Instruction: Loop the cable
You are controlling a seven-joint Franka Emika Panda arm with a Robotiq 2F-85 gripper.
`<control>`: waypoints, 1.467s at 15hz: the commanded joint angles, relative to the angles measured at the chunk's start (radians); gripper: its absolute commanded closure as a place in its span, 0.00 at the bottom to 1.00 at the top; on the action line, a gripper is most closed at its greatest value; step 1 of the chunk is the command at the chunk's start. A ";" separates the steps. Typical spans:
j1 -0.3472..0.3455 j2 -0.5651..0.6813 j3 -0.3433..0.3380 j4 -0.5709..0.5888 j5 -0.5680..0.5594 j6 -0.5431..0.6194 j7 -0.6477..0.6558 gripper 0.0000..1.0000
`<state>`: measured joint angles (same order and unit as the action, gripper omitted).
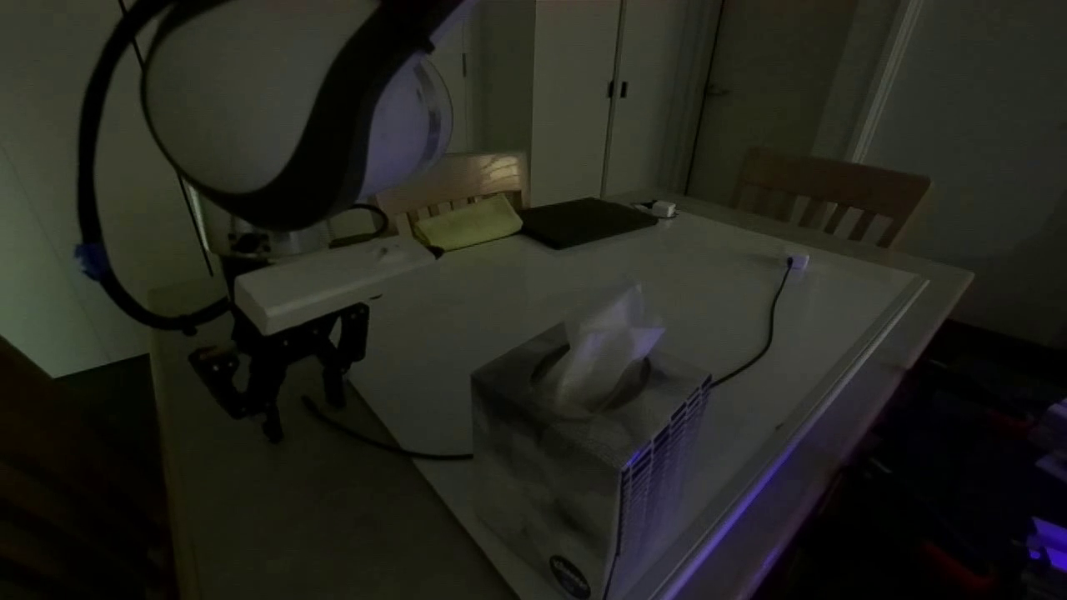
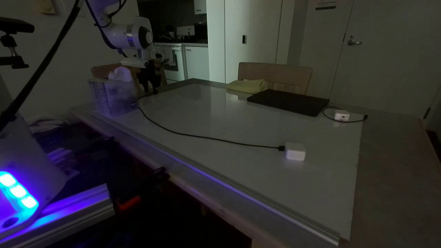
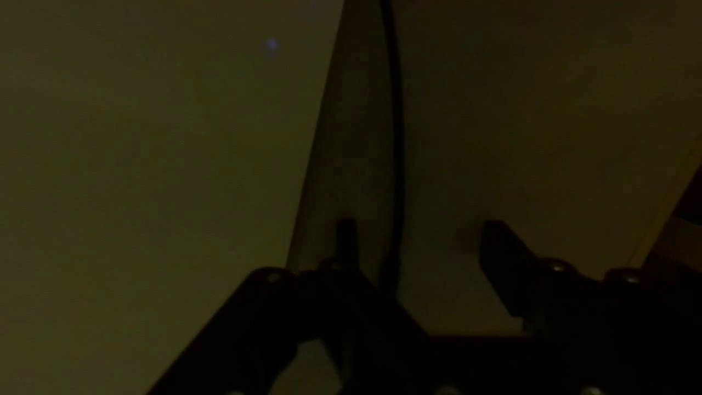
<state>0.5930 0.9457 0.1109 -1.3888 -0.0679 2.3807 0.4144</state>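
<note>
Dim light falls on a table (image 1: 317, 525) topped with a white board (image 1: 667, 267). Nearest in an exterior view stands a tissue box (image 1: 542, 467). Past it hangs the gripper (image 1: 304, 410), fingers well apart, gripping nothing; the black cable (image 2: 206, 138) shows between them in the wrist view. From there the cable runs behind the box to a white plug (image 1: 798, 261) on the board. Farther off lie a dark pad (image 1: 583, 222) and a yellow cloth (image 1: 471, 223).

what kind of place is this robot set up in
Most likely a kitchen and dining area, in a home or perhaps a staff kitchen: in an exterior view, a white stove stands beside a white base cabinet, and wooden chairs stand by the table.
</note>
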 commanded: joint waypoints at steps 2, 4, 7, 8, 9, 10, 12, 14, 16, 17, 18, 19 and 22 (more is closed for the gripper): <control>-0.008 -0.050 0.005 -0.080 0.009 0.036 0.008 0.77; -0.004 -0.051 0.000 -0.082 0.014 0.037 0.007 0.90; -0.002 -0.060 -0.003 -0.092 0.010 0.033 0.009 1.00; 0.000 -0.065 -0.006 -0.096 0.008 0.038 0.013 1.00; 0.004 -0.068 -0.013 -0.098 0.004 0.049 0.025 1.00; 0.007 -0.072 -0.016 -0.102 0.004 0.056 0.034 0.99; 0.010 -0.079 -0.024 -0.109 0.006 0.084 0.060 0.99; 0.018 -0.088 -0.038 -0.117 0.004 0.115 0.092 0.99; 0.023 -0.098 -0.049 -0.129 0.007 0.141 0.121 0.99; 0.026 -0.108 -0.055 -0.140 0.008 0.151 0.136 0.99; 0.030 -0.121 -0.061 -0.155 0.008 0.156 0.152 0.99; 0.035 -0.132 -0.068 -0.167 0.007 0.157 0.172 0.99; 0.066 -0.178 -0.104 -0.220 -0.003 0.142 0.280 0.99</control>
<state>0.6217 0.8497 0.0506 -1.5021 -0.0684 2.5124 0.6068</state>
